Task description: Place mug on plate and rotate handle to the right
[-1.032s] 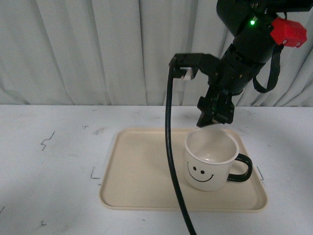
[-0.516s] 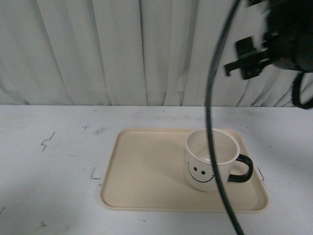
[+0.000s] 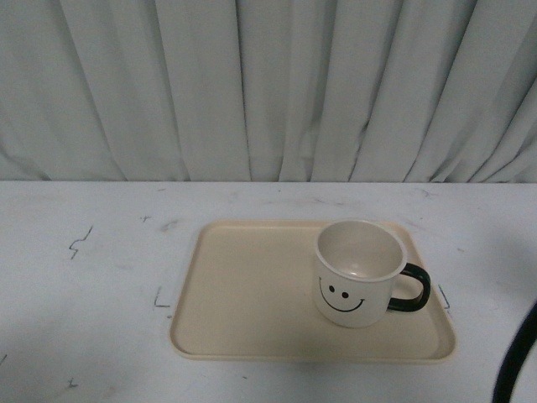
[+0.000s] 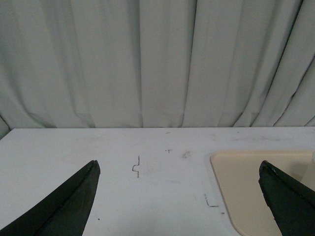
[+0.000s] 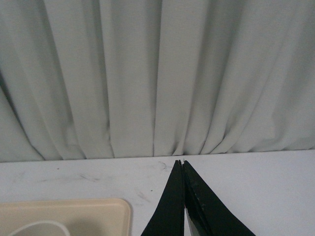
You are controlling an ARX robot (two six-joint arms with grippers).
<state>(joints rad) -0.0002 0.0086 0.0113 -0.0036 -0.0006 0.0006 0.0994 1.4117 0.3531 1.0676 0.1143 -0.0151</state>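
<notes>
The cream mug [image 3: 359, 270] with a black smiley face stands upright on the right part of the beige plate [image 3: 252, 294]. Its dark handle [image 3: 411, 288] points to the right. Neither gripper shows in the front view. In the left wrist view my left gripper [image 4: 178, 169] is open and empty over the bare table, with the plate's corner [image 4: 246, 182] beside one finger. In the right wrist view my right gripper [image 5: 182, 161] is shut and empty, held above the table beyond the plate's corner [image 5: 93, 214]; the mug's rim [image 5: 37, 228] shows at the frame edge.
A white table [image 3: 92, 285] with small dark marks runs to a grey curtain [image 3: 268, 84] at the back. A black cable [image 3: 518, 357] hangs at the front right corner of the front view.
My right arm, which hovered just behind the mug, has lifted away to the right and left the front view. The mug stays on the plate with its handle to the right.
</notes>
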